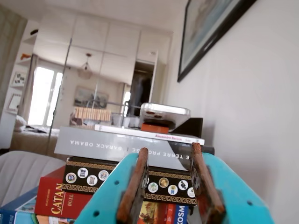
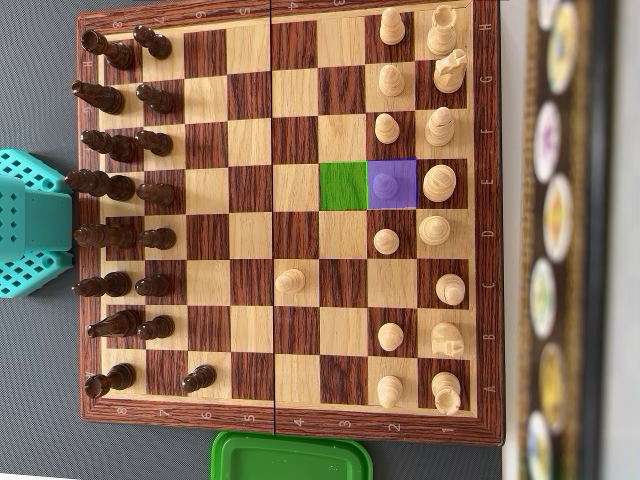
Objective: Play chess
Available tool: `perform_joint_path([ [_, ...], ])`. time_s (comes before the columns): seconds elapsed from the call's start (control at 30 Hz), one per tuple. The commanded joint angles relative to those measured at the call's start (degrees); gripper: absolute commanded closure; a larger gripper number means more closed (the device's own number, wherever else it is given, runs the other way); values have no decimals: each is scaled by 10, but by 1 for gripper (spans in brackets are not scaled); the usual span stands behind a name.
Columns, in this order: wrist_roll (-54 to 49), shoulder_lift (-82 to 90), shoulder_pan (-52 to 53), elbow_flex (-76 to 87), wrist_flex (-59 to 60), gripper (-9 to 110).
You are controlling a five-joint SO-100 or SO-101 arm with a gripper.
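In the overhead view a wooden chessboard [image 2: 255,95] lies flat, with the dark pieces [image 2: 110,185] along its left side and the light pieces [image 2: 440,180] along its right. One square is tinted green [image 2: 343,186]. The square to its right is tinted purple and holds a light pawn [image 2: 386,183]. Another light pawn [image 2: 290,281] stands alone near the board's middle. A dark pawn [image 2: 198,378] stands one square forward. In the wrist view my gripper [image 1: 169,150] is open, its teal jaws with brown pads [image 1: 135,184] pointing level into the room, with nothing between them. No chess piece appears in that view.
A teal part of the arm [image 2: 30,225] sits at the board's left edge. A green lid [image 2: 290,458] lies below the board. A stack of books and game boxes [image 1: 126,144] stands ahead of the gripper, and its black box [image 2: 560,240] borders the board's right side.
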Motion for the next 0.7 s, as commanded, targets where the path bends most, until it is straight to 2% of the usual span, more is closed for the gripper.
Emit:
perform_joint_path([
  [0.0, 1, -8, -14, -57, 192, 87],
  [0.17, 4, -5, -50, -51, 367, 87],
  [0.5, 16, -13, -59, -47, 534, 87],
  [0.67, 33, -144, -63, -123, 644, 87],
])
